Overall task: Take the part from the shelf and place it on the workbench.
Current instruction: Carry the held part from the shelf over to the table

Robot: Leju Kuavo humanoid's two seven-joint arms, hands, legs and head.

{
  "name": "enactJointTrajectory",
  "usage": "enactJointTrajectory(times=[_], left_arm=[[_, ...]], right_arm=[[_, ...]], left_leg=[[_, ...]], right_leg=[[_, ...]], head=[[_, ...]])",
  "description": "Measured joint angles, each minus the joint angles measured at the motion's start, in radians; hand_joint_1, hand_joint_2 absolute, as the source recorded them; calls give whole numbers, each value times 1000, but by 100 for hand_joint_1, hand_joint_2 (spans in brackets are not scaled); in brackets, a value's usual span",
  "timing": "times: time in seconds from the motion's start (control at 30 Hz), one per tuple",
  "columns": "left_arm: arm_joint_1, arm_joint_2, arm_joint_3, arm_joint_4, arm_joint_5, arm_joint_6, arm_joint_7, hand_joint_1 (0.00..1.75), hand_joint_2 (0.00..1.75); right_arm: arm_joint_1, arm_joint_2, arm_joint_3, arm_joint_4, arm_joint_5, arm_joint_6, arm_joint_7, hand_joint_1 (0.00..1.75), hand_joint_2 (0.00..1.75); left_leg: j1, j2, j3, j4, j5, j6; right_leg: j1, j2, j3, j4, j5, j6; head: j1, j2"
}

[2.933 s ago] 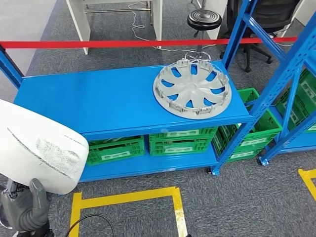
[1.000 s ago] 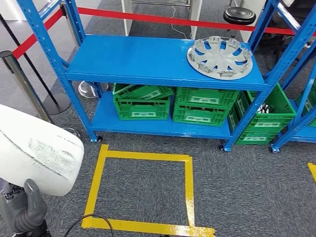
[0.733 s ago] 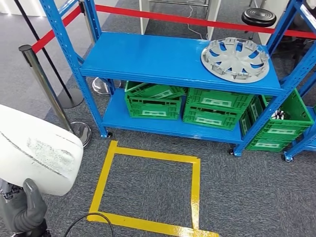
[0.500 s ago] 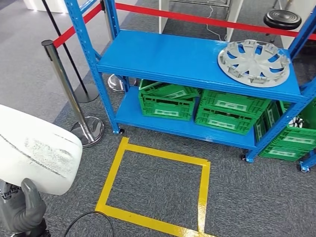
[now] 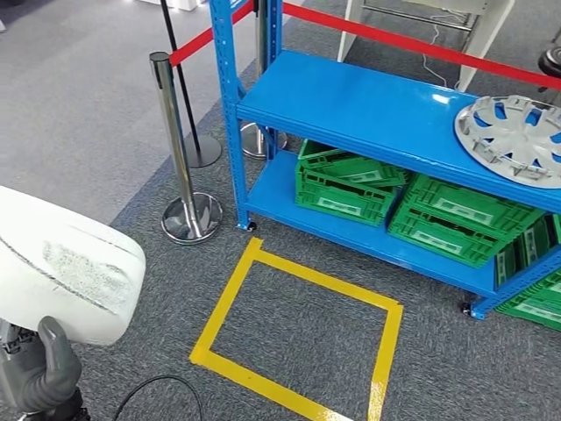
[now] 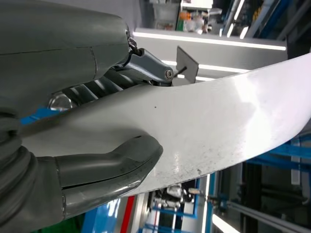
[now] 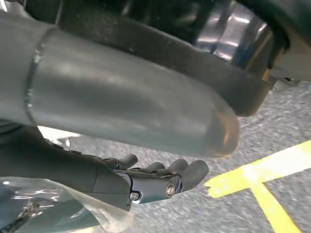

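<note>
Left hand (image 5: 41, 379) clamped on white part (image 5: 66, 276) at bottom-left of head view; thumb wrapped onto part's near edge, part resting above the hand and jutting out past it. Left wrist view: thick grey thumb (image 6: 110, 167) pressed against one face of part (image 6: 205, 131), darker fingers (image 6: 146, 65) behind the opposite face, so part pinched between them. Part's surface white, curved, with a scuffed grey patch and a thin dark line across it. No brand or lettering legible on part.

Right hand (image 7: 154, 182) seen in right wrist view: fingers lightly curled, apart, holding nothing, hanging over grey carpet and yellow tape (image 7: 264, 170).

Blue shelf (image 5: 371, 110) at upper right of head view. Silver hubcap (image 5: 513, 140) lying flat at right end of top level. Green crates (image 5: 403, 197) on lower level, pale label strips on their fronts, text too small to read. Yellow tape rectangle (image 5: 228, 303) on floor in front of shelf. Chrome stanchion (image 5: 179, 149) just left of shelf's corner post, red barrier belt (image 5: 423, 48) running behind the shelf. Black cable (image 5: 159, 386) on carpet near left hand.
</note>
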Motion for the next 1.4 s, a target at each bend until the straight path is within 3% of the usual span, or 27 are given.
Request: enactJointTrajectory(times=[0.07, 0.13, 0.2, 0.27, 0.33, 0.4, 0.47, 0.5, 0.53, 0.57, 0.63, 0.7, 0.77, 0.8, 0.87, 0.93, 0.97, 1.0, 1.03, 1.07, 1.13, 1.17, 1.23, 1.27, 1.3, 1.33, 1.4], left_arm=[[7, -3, 0, -6, 1, 0, -2, 175, 175], [11, -6, 0, -15, 18, -11, -1, 175, 175], [19, -9, 0, -26, 36, -26, 1, 175, 175], [29, -11, 0, -38, 42, -36, 4, 175, 175], [34, -11, 0, -48, 56, -52, 6, 175, 175], [33, -14, -1, -52, 87, -78, 12, 175, 175], [33, -19, 0, -53, 116, -97, 19, 175, 175], [33, -22, 0, -53, 125, -102, 22, 175, 175], [33, -24, 0, -53, 129, -106, 23, 175, 175], [33, -26, 0, -53, 134, -110, 25, 175, 175], [32, -30, 0, -53, 144, -117, 30, 175, 175], [29, -36, 2, -53, 152, -108, 38, 175, 175], [27, -43, 10, -53, 157, -80, 52, 175, 175], [27, -46, 16, -53, 159, -67, 59, 175, 175], [24, -50, 24, -53, 163, -56, 69, 175, 175], [21, -55, 27, -52, 163, -53, 72, 175, 175], [21, -57, 27, -52, 163, -52, 72, 175, 175], [21, -58, 28, -52, 162, -50, 73, 175, 175], [21, -58, 29, -52, 160, -47, 73, 175, 175], [21, -58, 30, -51, 157, -44, 73, 175, 175], [21, -58, 30, -51, 149, -41, 72, 175, 175], [20, -58, 30, -51, 145, -41, 72, 175, 175], [19, -57, 30, -51, 136, -41, 70, 175, 175], [19, -57, 30, -52, 132, -41, 70, 175, 175], [19, -57, 30, -52, 127, -40, 69, 175, 175], [19, -57, 30, -52, 121, -38, 68, 175, 175], [16, -57, 30, -51, 108, -31, 67, 175, 175]], right_arm=[[1, 0, 0, 0, -1, -3, 2, 0, 0], [3, 1, 0, 1, -3, -9, 5, 0, 0], [5, 4, 0, 1, -6, -16, 8, 0, 0], [6, 8, -1, 2, -11, -22, 11, 0, 0], [8, 14, -1, 2, -15, -26, 10, 0, 0], [12, 18, -2, 2, -19, -28, 6, 0, 0], [14, 20, -2, 2, -21, -28, 4, 0, 0], [14, 20, -2, 2, -21, -28, 3, 0, 0], [14, 21, -2, 2, -22, -28, 3, 0, 0], [14, 22, -2, 2, -23, -28, 2, 0, 0], [14, 25, -2, 2, -26, -27, 1, 0, 0], [13, 27, -2, 2, -32, -28, -1, 0, 0], [12, 29, -2, 2, -39, -30, -2, 0, 0], [12, 30, -3, 2, -42, -31, -2, 0, 0], [12, 33, -3, 2, -46, -32, -2, 0, 0], [13, 35, -4, 3, -47, -33, -2, 0, 0], [14, 35, -5, 4, -48, -33, -4, 0, 0], [14, 35, -6, 4, -48, -33, -5, 0, 0], [14, 35, -7, 5, -48, -33, -6, 0, 0], [13, 36, -8, 5, -48, -33, -7, 0, 0], [13, 36, -10, 6, -48, -33, -7, 0, 0], [14, 36, -11, 7, -48, -33, -7, 0, 0], [14, 37, -13, 8, -49, -32, -9, 0, 0], [13, 37, -14, 8, -49, -32, -10, 0, 0], [12, 39, -15, 8, -49, -32, -12, 0, 0], [12, 40, -16, 8, -49, -32, -13, 0, 0], [13, 42, -17, 9, -47, -31, -16, 0, 0]], left_leg=[[-4, -30, 2, 1, 0, 0], [-5, -57, 1, 3, 1, -2], [0, -80, -8, 5, 5, -12], [5, -99, -17, 7, 8, -24], [1, -61, -33, 40, -13, -35], [-1, 5, -83, 151, -72, -44], [5, 29, -143, 277, -120, -52], [7, 32, -153, 300, -120, -54], [9, 36, -144, 283, -100, -56], [10, 44, -114, 227, -67, -56], [5, 87, -38, 83, -9, -50], [-1, 118, -3, 12, 3, -38], [-3, 102, -5, 8, 0, -24], [-2, 90, -5, 6, 1, -18], [3, 67, -7, 3, 6, -5], [4, 45, -10, 3, 8, 1], [3, 32, -11, 3, 8, 2], [2, 19, -11, 4, 8, 2], [2, 5, -10, 4, 8, 2], [1, -9, -9, 5, 8, 2], [0, -37, -9, 8, 8, -1], [0, -50, -12, 10, 8, -4], [2, -73, -21, 13, 12, -16], [5, -84, -25, 12, 15, -23], [6, -82, -28, 15, 15, -29], [6, -65, -34, 26, 7, -34], [4, -7, -70, 108, -42, -43]], right_leg=[[0, 16, 44, -103, 74, -11], [-2, 69, 104, -234, 126, -24], [-1, 99, 131, -283, 130, -28], [-1, 76, 139, -293, 132, -29], [-4, 46, 147, -305, 137, -36], [-4, 13, 153, -310, 136, -43], [-3, -21, 154, -310, 133, -45], [-3, -37, 155, -310, 132, -45], [-3, -51, 157, -309, 130, -43], [-3, -64, 160, -309, 127, -41], [1, -86, 166, -308, 119, -33], [8, -106, 167, -306, 111, -23], [10, -128, 175, -307, 104, -13], [9, -125, 177, -302, 97, -7], [6, -76, 154, -245, 57, 2], [4, -17, 85, -108, -8, 3], [4, -6, 49, -41, -29, 3], [5, -1, 24, -2, -32, 2], [5, 1, 18, -4, -14, 0], [5, 5, 32, -46, 23, -2], [2, 41, 88, -185, 101, -9], [0, 62, 111, -241, 121, -12], [0, 82, 131, -281, 124, -17], [1, 73, 135, -285, 125, -20], [1, 62, 137, -287, 128, -26], [0, 49, 140, -291, 131, -31], [0, 19, 144, -296, 132, -41]], head=[[0, 0], [-2, 0], [-1, 0], [0, 0], [-4, 0], [-9, 0], [-11, 0], [-11, 0], [-11, 0], [-11, 0], [-12, 0], [-11, 0], [-9, 0], [-7, 0], [-4, 0], [0, 0], [1, 0], [1, 0], [1, 0], [1, 0], [1, 0], [1, 0], [0, 0], [0, 0], [0, 0], [-2, 0], [-6, 0]])
